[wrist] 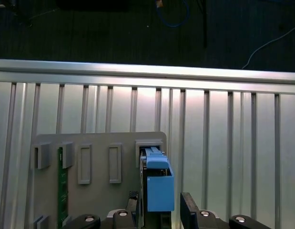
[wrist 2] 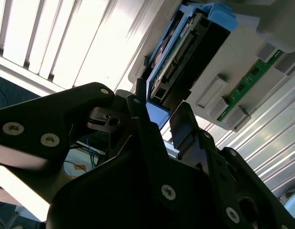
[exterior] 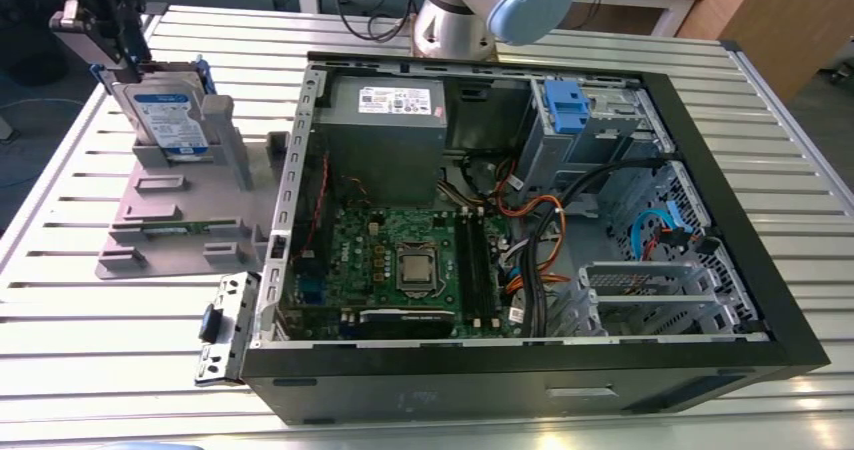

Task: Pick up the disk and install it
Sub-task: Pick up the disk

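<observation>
— Ribbed aluminium table (exterior: 80,370); where's the disk (exterior: 170,120)?
— Upright in a grey plastic holder (exterior: 180,225), blue bracket uppermost (white-and-blue label showing).
— Gripper (wrist: 160,210)?
— Black fingers (wrist: 188,205) spread, straddling the bracket, not clamped.

The black gripper (exterior: 123,60) is being cut off by the exterior view's upper edge, a top corner of the flat, blue-framed silver-grey metal disk (exterior: 171,120) is being hidden behind it, and the gripper's fingers (wrist: 189,210) are being cropped in the first wrist view.
</observation>
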Robot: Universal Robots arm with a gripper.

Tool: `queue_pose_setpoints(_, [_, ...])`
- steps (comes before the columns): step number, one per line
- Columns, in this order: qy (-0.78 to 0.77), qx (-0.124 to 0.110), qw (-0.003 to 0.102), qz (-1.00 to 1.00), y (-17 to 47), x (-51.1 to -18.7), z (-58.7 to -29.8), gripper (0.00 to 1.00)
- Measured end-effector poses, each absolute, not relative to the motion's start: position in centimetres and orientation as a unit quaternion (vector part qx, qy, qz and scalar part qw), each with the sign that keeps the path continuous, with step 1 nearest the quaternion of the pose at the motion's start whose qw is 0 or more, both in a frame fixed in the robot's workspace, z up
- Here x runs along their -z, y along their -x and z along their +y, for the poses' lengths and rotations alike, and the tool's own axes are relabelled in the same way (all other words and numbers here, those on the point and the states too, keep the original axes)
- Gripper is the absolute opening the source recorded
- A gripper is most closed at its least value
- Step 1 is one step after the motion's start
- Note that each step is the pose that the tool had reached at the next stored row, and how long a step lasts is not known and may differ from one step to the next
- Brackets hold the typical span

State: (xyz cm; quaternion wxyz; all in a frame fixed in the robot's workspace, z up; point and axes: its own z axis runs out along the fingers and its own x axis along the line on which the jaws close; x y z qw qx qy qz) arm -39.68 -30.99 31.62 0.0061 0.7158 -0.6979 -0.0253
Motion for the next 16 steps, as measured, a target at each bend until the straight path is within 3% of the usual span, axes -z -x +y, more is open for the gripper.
queue_pose_setpoints(16, [-0.716,0.025,0.006,-0.698,39.69,-30.67,-30.99,0.47])
